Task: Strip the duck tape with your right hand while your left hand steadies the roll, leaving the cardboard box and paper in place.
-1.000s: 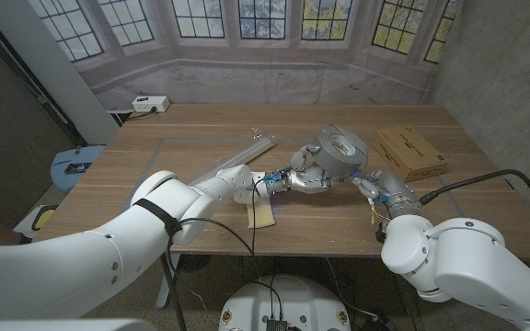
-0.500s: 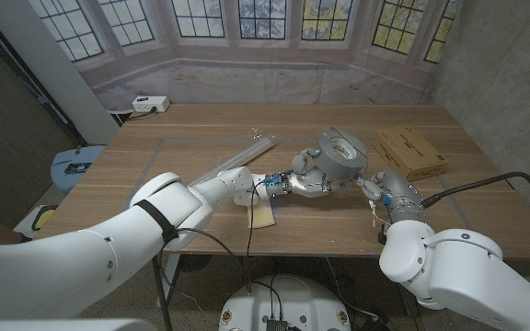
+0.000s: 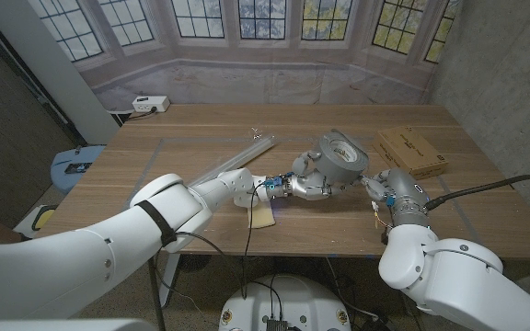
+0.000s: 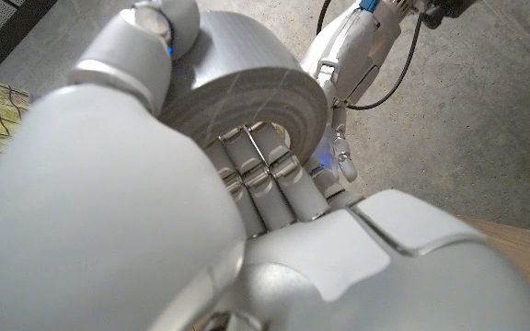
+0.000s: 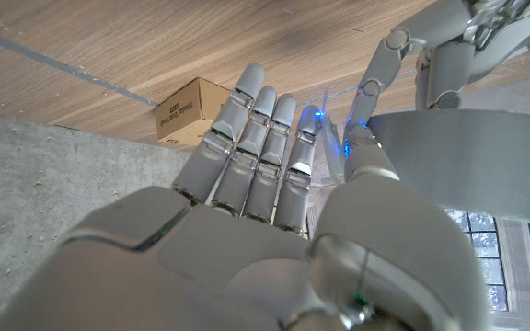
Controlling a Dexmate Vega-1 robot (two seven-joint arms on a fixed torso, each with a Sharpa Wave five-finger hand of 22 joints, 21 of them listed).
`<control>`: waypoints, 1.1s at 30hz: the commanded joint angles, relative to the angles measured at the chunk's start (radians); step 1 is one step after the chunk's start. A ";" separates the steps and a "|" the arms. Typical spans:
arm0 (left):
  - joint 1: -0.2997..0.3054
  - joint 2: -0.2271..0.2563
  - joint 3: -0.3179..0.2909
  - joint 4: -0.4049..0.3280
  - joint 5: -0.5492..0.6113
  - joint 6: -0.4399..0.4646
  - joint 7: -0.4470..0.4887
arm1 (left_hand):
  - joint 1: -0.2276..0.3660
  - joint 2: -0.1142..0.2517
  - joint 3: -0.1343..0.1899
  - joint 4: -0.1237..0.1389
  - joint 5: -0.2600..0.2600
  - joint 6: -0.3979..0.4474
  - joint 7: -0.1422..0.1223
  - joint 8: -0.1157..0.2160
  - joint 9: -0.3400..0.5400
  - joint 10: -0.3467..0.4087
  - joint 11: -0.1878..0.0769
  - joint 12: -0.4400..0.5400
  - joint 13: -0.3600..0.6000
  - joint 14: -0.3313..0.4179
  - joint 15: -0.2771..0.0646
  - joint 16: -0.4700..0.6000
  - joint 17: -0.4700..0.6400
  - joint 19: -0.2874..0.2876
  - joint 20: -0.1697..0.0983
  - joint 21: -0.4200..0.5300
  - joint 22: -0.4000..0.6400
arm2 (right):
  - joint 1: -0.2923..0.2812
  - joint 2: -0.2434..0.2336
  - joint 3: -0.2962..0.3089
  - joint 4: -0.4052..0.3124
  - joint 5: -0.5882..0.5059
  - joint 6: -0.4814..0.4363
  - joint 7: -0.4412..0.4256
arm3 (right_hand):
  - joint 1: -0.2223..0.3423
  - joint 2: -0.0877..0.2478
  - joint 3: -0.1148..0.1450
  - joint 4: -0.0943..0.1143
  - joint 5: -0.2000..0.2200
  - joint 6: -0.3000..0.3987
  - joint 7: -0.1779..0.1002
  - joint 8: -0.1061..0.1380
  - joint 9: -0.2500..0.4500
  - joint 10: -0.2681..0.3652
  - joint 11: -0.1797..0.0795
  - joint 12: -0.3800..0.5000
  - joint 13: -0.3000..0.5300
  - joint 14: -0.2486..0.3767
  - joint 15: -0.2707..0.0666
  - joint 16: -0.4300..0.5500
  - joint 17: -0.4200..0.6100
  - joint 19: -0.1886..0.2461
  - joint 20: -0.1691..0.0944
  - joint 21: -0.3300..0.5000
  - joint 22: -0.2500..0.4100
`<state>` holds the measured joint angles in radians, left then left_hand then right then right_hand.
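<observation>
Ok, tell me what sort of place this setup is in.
Probably a robot test room dressed as a home, not a real one. The bay windows look like a printed backdrop hung behind the wooden table, with a bare concrete wall on the right and a power strip at the table's far corner.

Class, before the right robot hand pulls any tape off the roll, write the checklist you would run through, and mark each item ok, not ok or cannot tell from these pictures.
1. Left robot hand grips the grey duct tape roll: ok; its fingers reach into the core.
2. Roll lifted off the wooden table: ok.
3. Right robot hand at the roll: ok; it is beside it.
4. Right robot hand pinches the loose tape end: cannot tell.
5. Brown cardboard box clear of both hands: ok.
6. Tan paper sheet left on the table: ok.
</observation>
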<state>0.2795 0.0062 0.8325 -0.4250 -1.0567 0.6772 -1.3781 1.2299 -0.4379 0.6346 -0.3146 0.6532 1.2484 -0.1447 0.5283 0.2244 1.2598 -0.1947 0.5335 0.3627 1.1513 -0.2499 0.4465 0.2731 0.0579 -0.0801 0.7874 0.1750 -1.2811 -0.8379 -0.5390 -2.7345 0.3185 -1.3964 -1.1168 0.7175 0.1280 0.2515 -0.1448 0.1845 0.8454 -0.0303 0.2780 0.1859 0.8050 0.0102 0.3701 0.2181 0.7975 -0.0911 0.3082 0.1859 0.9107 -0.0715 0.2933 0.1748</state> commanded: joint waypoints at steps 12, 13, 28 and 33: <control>-0.008 0.025 0.090 -0.013 -0.077 0.000 0.000 | 0.388 0.263 0.430 0.118 0.006 0.074 0.028 0.474 0.322 0.110 -0.007 0.170 0.441 0.156 0.025 0.069 0.309 0.002 -0.008 0.168 0.005 | 0.023 -0.097 0.054 0.029 0.049 0.000 0.000 | 0.000 0.008 0.010 -0.004 -0.003 0.021 -0.005 0.002 0.003 0.022 -0.006 0.001 -0.001 0.027 -0.070 -0.004 -0.001 0.021 -0.004 0.002 0.003; -0.008 0.025 0.092 -0.012 -0.078 -0.002 0.000 | 0.388 0.263 0.430 0.118 0.006 0.075 0.028 0.474 0.322 0.109 -0.006 0.168 0.437 0.157 0.025 0.070 0.310 0.002 -0.007 0.168 0.005 | 0.024 -0.102 0.057 0.030 0.056 0.000 0.000 | 0.000 0.009 0.010 -0.003 -0.003 0.021 -0.005 0.002 0.003 0.021 -0.006 0.000 -0.002 0.028 -0.071 -0.004 -0.001 0.020 -0.005 0.001 0.003; -0.014 0.020 0.092 -0.001 -0.071 -0.010 0.000 | 0.389 0.262 0.432 0.118 0.004 0.074 0.028 0.477 0.331 0.107 -0.007 0.169 0.444 0.156 0.025 0.068 0.309 0.001 -0.007 0.172 0.005 | 0.011 -0.073 0.072 0.051 0.030 0.000 0.000 | -0.002 0.009 0.015 -0.002 -0.003 0.024 -0.008 -0.006 0.003 0.026 -0.010 -0.006 -0.003 0.036 -0.074 -0.011 0.000 0.024 -0.006 -0.002 0.003; -0.019 0.014 0.090 0.008 -0.064 -0.018 0.000 | 0.388 0.262 0.432 0.118 0.004 0.074 0.028 0.474 0.326 0.108 -0.007 0.167 0.441 0.157 0.025 0.068 0.309 0.001 -0.007 0.173 0.004 | -0.003 -0.039 0.061 0.061 -0.031 0.000 0.000 | -0.003 0.008 0.019 -0.001 -0.004 0.048 -0.013 -0.003 0.003 0.050 -0.021 -0.002 -0.003 0.061 -0.080 -0.010 0.000 0.041 -0.008 0.002 0.003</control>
<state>0.2680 0.0272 0.9202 -0.4286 -1.1272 0.6694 -1.3780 1.2299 -0.4379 0.6346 -0.3147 0.6541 1.2484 -0.1447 0.5296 0.2243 1.2598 -0.1947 0.5352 0.3625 1.1513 -0.2499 0.4465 0.2731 0.0583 -0.0805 0.7953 0.1743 -1.2662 -0.9184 -0.4751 -2.6904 0.3616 -1.3952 -1.1177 0.7174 0.1280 0.2625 -0.1473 0.1845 0.8780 -0.0408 0.2731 0.1862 0.8394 -0.0088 0.3660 0.2138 0.8405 -0.1021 0.3020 0.1861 0.9393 -0.0785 0.2933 0.1745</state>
